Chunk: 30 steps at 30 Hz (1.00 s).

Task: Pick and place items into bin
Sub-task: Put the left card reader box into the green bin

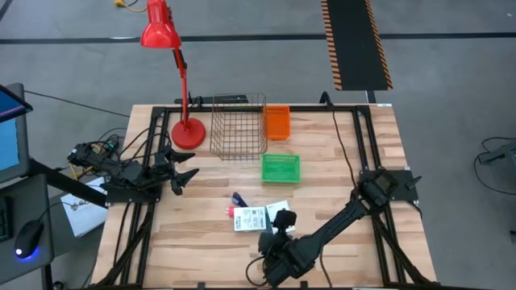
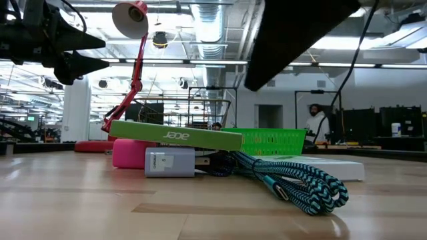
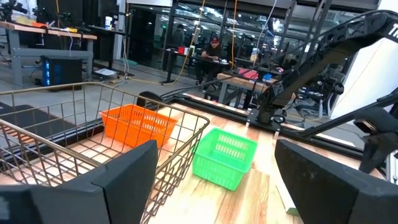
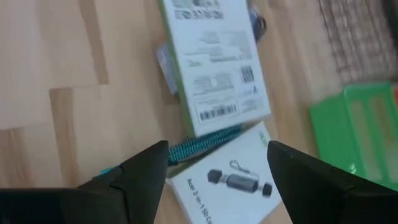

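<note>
From above, the right gripper (image 1: 281,228), jaws apart and empty, hovered over the items (image 1: 256,216) near the desk (image 1: 339,169) centre, apparently lining up a pick; the green bin (image 1: 280,168) sat at twelve o'clock from them. The left gripper (image 1: 184,179), jaws apart, waited at nine o'clock. At desk level, a green-edged box (image 2: 175,136) read "acer". The right wrist showed a white packet (image 4: 225,182) also marked "Acer".

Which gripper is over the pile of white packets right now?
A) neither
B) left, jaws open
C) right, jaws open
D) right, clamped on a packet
C: the right gripper hangs with jaws apart just above the white packets and teal cord, holding nothing.
</note>
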Available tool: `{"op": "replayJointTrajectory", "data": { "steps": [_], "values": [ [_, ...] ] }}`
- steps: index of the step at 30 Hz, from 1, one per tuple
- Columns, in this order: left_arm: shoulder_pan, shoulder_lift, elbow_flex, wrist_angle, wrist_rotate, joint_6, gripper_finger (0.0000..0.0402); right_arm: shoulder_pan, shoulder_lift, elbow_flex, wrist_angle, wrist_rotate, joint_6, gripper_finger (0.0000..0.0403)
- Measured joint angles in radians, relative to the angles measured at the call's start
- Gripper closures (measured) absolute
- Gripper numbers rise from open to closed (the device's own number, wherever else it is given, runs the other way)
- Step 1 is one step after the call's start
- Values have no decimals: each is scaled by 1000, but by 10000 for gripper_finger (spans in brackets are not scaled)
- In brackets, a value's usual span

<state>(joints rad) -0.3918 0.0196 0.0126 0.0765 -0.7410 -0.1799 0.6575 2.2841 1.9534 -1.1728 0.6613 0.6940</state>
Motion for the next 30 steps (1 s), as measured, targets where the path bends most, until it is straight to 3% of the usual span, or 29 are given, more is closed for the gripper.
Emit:
{"op": "replayJointTrajectory", "data": {
  "steps": [5, 18, 30],
  "values": [
    [0, 0, 0, 0, 0, 0, 88, 5, 32, 20, 38, -2, -144, 133],
    [0, 0, 0, 0, 0, 0, 88, -7, 29, 3, 164, 25, -321, 133],
    [0, 0, 0, 0, 0, 0, 88, -23, 69, 1, 183, 37, -358, 133]
  ]
}}
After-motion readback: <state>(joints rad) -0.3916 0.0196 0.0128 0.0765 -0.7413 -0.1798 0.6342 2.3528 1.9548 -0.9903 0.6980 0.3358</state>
